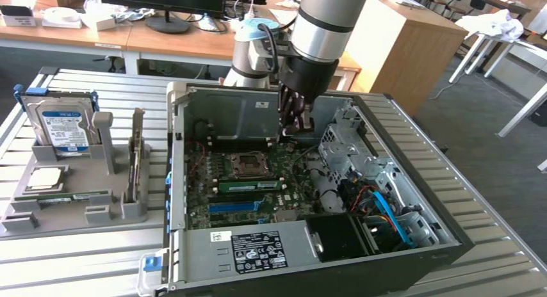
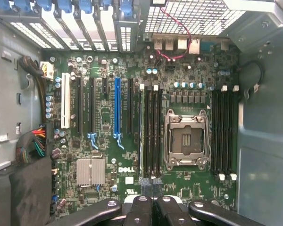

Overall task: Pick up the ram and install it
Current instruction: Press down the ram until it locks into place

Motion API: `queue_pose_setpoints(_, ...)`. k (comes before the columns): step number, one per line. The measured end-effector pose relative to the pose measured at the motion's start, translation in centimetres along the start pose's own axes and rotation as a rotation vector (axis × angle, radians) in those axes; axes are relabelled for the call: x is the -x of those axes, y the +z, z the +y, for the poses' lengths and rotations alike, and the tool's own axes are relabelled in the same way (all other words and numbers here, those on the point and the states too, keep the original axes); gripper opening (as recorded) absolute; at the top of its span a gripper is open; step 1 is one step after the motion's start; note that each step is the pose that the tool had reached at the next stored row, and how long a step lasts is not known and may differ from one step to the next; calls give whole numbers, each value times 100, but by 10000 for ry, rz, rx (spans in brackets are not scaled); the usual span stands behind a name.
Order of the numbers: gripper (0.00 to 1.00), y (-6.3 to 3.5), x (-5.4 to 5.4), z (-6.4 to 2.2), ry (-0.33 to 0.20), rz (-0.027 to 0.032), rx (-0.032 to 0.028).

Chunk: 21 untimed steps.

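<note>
Green ram (image 1: 248,185): standing in a motherboard (image 2: 108,155) slot
Gripper (image 2: 151,181): pinched shut, gripping nothing, hanging over the motherboard

claw (image 1: 296,128) above motherboard (image 1: 218,175) in case (image 1: 224,110), tray (image 1: 61,212) at exterior view's left

Wooden desks (image 1: 81,33), a wooden cabinet (image 1: 410,47), grey floor (image 1: 487,140), possibly carpeted.
</note>
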State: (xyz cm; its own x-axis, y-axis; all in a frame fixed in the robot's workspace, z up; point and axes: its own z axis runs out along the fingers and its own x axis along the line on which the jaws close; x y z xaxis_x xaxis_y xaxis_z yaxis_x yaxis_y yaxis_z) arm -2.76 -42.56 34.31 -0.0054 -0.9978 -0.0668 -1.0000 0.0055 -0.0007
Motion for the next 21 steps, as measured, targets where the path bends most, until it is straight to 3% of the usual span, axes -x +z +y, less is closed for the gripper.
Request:
queue_pose_setpoints(15,10,0,1,-232,1,0,12)
queue_pose_setpoints(21,10,0,1,-261,2,0,13)
